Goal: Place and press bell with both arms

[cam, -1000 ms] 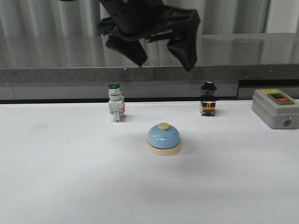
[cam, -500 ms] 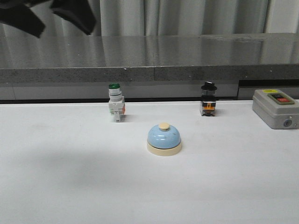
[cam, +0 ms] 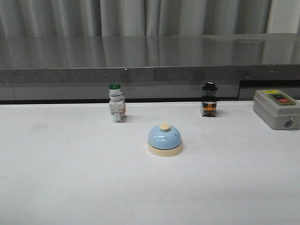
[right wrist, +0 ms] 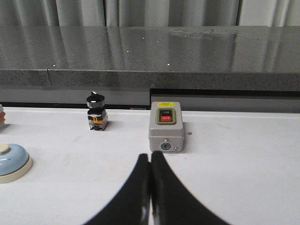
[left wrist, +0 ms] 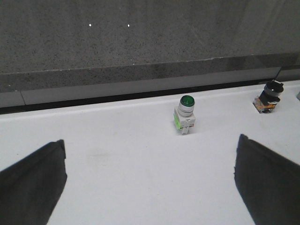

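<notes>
Light-blue bell sitting alone mid-table on the white table, green-capped switch and black-knobbed switch standing behind it, grey switch box far right, left gripper fingers spread wide, right gripper fingers pressed together, holding nothing.

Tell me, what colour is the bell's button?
Cream, on the light-blue bell; the front view shows it best.

A big white table fills the room's near part. Behind it, at 12 o'clock, runs a shiny dark grey stone counter. Grey curtains hang behind that, with soft light on top.
</notes>
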### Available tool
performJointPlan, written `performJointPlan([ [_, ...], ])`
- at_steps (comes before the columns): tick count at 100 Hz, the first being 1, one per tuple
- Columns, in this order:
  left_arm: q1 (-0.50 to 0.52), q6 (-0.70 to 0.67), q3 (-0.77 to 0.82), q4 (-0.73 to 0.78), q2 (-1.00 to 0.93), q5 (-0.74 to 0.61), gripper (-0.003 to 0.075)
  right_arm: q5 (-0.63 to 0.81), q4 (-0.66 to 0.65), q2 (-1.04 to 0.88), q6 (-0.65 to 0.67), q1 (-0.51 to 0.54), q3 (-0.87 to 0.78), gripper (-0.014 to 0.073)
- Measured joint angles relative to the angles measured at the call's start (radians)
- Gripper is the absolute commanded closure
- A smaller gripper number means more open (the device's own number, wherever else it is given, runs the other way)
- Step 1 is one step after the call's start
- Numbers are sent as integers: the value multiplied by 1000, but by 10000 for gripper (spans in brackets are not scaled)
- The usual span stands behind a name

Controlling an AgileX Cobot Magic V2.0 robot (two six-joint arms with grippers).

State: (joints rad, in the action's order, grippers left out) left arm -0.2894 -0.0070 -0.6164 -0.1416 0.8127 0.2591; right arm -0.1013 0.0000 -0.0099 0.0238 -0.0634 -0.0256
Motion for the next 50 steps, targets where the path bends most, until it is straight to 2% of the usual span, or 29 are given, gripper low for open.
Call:
performJointPlan([
  [11, 0, 0, 33, 0, -74, -1, 62, 0, 0, 0, 0, 0, 0, 663],
  [23, 0, 0, 41, 0, -106, -3, 185, 0, 0, 0, 0, 0, 0, 663],
  [30, 0, 0, 41, 0, -110, -7, 309, 0, 0, 0, 0, 0, 0, 663],
  [50, 0, 0, 41, 0, -110, -24, 736, 0, 0, 0, 0, 0, 0, 663],
])
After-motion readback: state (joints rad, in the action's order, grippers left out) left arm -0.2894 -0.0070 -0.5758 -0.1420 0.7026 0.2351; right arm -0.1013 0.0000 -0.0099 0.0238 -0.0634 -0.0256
